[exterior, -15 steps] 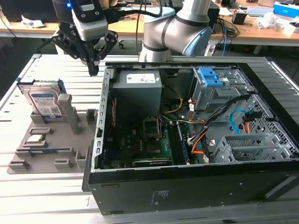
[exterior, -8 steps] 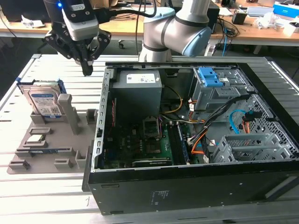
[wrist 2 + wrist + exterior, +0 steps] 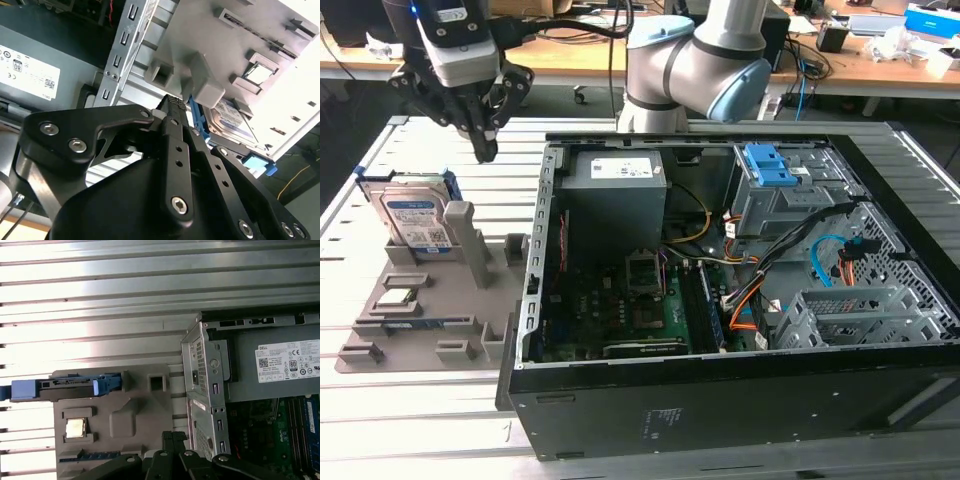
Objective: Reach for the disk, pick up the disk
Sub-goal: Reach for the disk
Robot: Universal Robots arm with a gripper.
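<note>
- The end effector (image 3: 173, 107) is sitting nearest the lens in the second wrist view, its jaws closing tip to tip with nothing between them.
- In the exterior view the end effector (image 3: 485, 150) is hanging in the air above the far corner of the grey fixture (image 3: 430, 300), just beside the open computer case (image 3: 533, 300), and is touching nothing.
- The disk (image 3: 415, 215) is standing on its long edge in a slot at the fixture's back, label facing out and leaning slightly, with its blue edging showing at the ends.
- From the end effector, the disk is lying lower and toward the exterior view's left, near but clearly apart.
- In the first wrist view the disk (image 3: 75, 387) is showing its thin upper edge, which is running parallel to the ribs of the desk (image 3: 100, 300); I judge the grasp is depending on the jaws straddling that edge across its thickness.
</note>
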